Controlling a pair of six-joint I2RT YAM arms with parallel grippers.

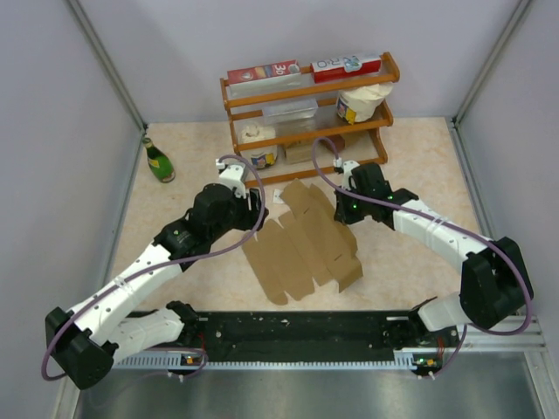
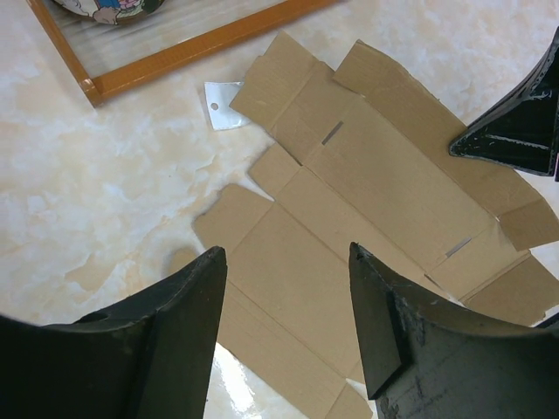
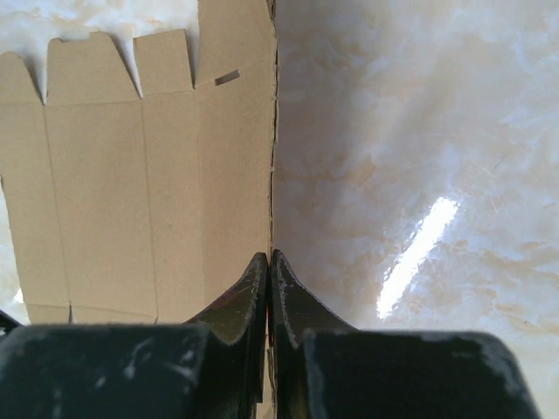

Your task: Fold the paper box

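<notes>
The paper box (image 1: 301, 249) was plain brown cardboard, matt and unprinted, smooth across its creased panels and slightly rough along the cut edges. The table (image 3: 419, 131) under it was a polished cream marbled surface, glossy enough to throw back a bright streak of light. At twelve o'clock from the box, the rack (image 1: 306, 98) was orange-brown wood with a satin varnish. At ten o'clock, the bottle (image 1: 159, 162) looked like shiny green glass. The fingers (image 3: 231, 310) of the right gripper (image 3: 269, 260) were black plastic, matt and scuffed with pale scratches. The left arm (image 1: 131, 279) wore smooth white plastic shells.
</notes>
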